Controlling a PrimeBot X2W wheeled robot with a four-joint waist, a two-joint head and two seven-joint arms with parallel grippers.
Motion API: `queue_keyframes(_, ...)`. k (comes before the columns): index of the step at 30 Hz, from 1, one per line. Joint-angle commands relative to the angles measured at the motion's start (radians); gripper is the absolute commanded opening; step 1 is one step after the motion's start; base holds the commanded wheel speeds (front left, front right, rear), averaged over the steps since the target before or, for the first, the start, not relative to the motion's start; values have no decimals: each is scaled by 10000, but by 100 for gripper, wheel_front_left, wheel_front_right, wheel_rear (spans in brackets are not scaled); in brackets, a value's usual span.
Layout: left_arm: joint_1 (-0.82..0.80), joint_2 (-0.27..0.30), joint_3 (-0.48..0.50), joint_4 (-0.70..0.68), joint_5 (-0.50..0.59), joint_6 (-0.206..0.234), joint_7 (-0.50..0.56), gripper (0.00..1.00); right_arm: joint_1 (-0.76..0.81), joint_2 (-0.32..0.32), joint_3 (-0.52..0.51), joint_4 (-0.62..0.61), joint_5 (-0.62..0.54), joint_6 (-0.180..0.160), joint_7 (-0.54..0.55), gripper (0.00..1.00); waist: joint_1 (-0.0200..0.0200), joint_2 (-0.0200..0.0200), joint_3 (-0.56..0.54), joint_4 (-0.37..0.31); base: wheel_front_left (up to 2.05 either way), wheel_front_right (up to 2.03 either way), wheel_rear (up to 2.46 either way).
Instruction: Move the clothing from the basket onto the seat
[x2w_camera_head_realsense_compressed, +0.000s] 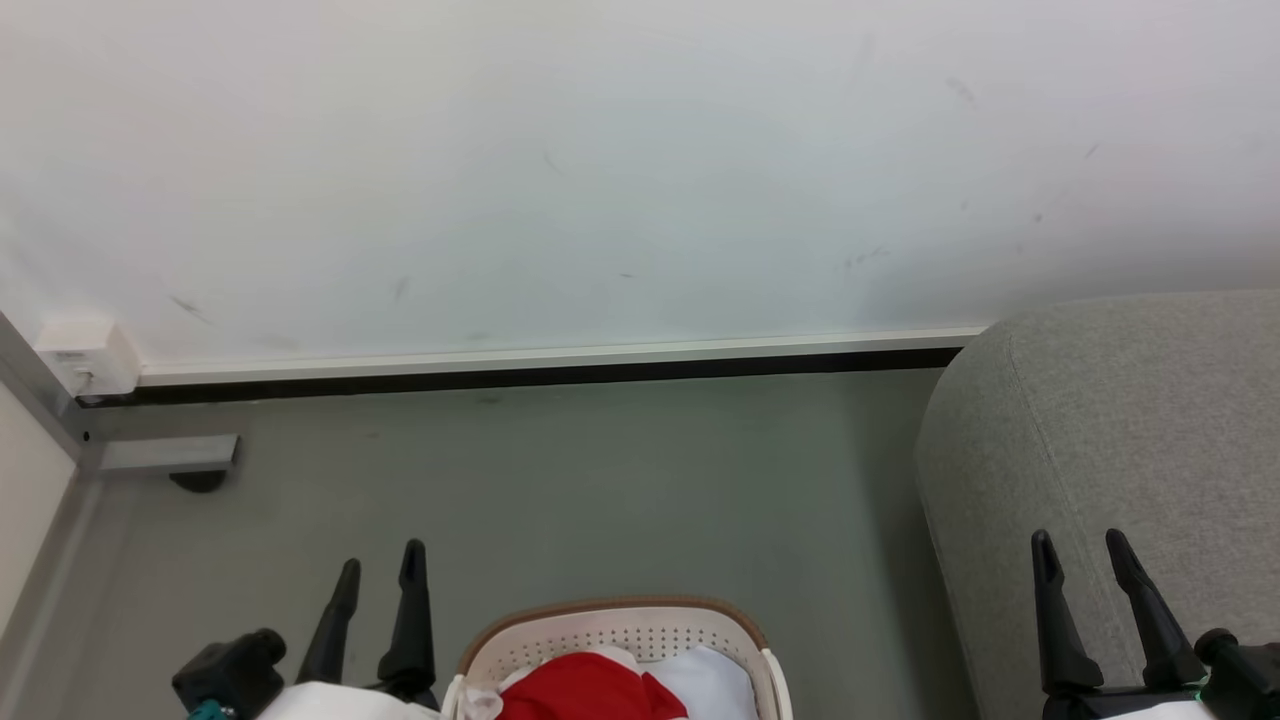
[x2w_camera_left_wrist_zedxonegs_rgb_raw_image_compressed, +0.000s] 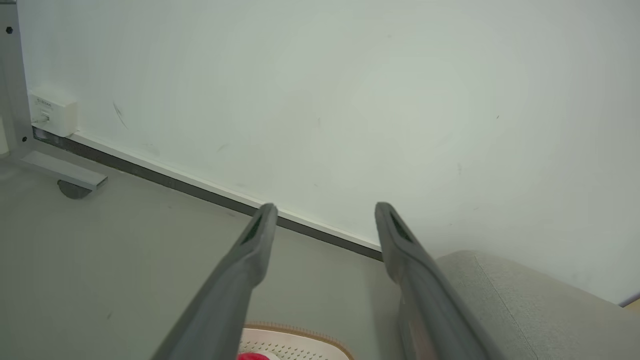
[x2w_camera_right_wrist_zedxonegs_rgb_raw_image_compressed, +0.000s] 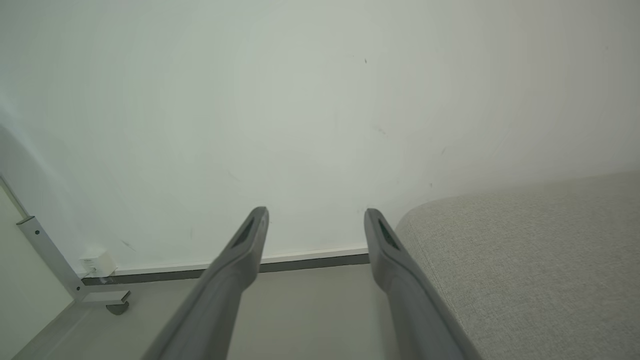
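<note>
Head view: the bright red jersey-like garment (x2w_camera_head_realsense_compressed: 590, 692) is seen bunched inside the cream-white perforated plastic basket (x2w_camera_head_realsense_compressed: 620, 612), touching a plain white cloth (x2w_camera_head_realsense_compressed: 715, 682) on its right. The left gripper (x2w_camera_head_realsense_compressed: 381, 557) is held just left of the basket, fingers spread and empty. The right gripper (x2w_camera_head_realsense_compressed: 1080, 540), likewise spread, is poised before the light-grey upholstered sofa (x2w_camera_head_realsense_compressed: 1130, 420). The red fabric alone is best pinched from above at a raised fold, so the white cloth is left behind.
</note>
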Motion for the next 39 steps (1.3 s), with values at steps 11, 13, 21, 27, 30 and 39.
queue_keyframes(11,127,91,133,99,1607,-77,-287,100,73,-115,219,116,-721,-17,-314,100,0,0,1,20,0,0,0)
queue_keyframes(13,137,92,148,115,1835,-96,-327,100,94,-105,221,132,-775,-17,-351,100,0,0,-4,39,0,0,0)
queue_keyframes(21,250,94,179,174,2515,-173,-492,100,209,-12,114,182,-963,-18,-498,100,0,0,-51,88,0,0,0)
queue_keyframes(27,304,94,150,200,2903,-180,-567,100,277,44,58,252,-1111,-19,-597,100,0,0,-74,111,0,0,0)
queue_keyframes(30,310,96,150,218,3094,-189,-621,100,274,70,54,287,-1236,-20,-660,100,0,0,-71,114,0,0,0)
queue_keyframes(39,324,96,186,330,3454,-167,-715,100,331,117,40,419,-1314,-21,-736,100,0,0,-101,137,0,0,0)
